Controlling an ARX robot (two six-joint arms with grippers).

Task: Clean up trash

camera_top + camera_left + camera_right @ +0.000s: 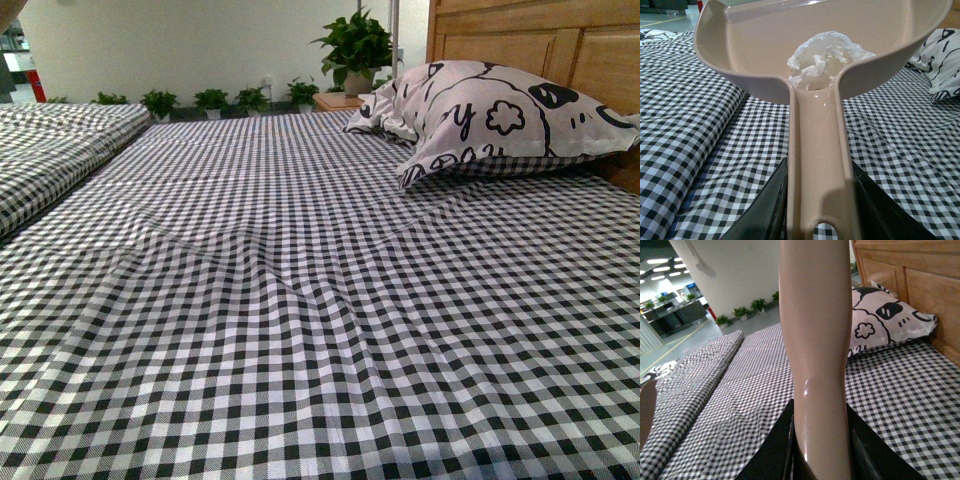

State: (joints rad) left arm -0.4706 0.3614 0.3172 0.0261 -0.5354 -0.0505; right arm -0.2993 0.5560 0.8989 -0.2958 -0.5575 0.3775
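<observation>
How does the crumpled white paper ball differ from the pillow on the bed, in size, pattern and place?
The paper ball is small and fits inside the dustpan; the pillow is much larger. The paper ball is plain white and crumpled; the pillow carries black drawings and letters. The paper ball lies in the dustpan held over the checked sheet; the pillow rests on the bed by the wooden headboard. Both are mainly white.

A patterned pillow (490, 115) lies on the checked sheet (300, 330) against the wooden headboard (560, 45).
</observation>
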